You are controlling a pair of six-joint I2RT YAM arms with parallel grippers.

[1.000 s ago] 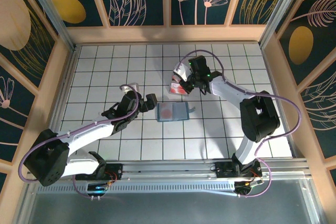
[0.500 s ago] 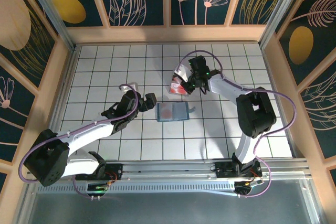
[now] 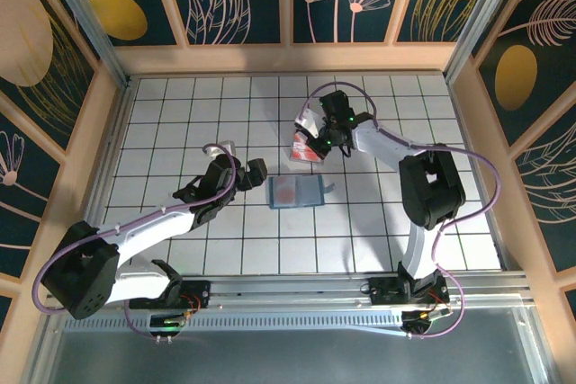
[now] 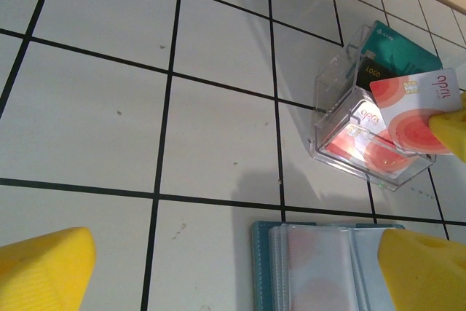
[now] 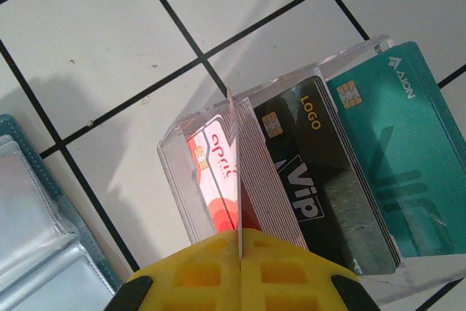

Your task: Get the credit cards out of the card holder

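A small clear plastic box (image 3: 304,152) stands on the white tiled table (image 3: 180,114), just at 12 o'clock of the flat slate-blue soft fold card holder (image 3: 295,192). Leaning in a row inside the box are a teal plastic credit card (image 5: 386,151), a black card marked VIP (image 5: 313,172) and a whitish-pink credit card with a red blotch (image 4: 364,118). The right gripper (image 5: 239,242) has its yellow fingers (image 5: 284,249) pressed together on another whitish-pink blotched card (image 4: 419,111), held on edge over the box. I cannot tell whether its lower edge is inside.

The card holder lies open near the table's middle, clear sleeves up, and a reddish blotch shows through one sleeve. The left gripper (image 3: 241,160) hovers at its 9 o'clock, fingers (image 4: 44,267) spread wide and holding nothing.

Bare tiles stretch at 3 and 6 o'clock of the card holder. The wooden rim (image 3: 288,60) at 12 o'clock is well apart from the box.
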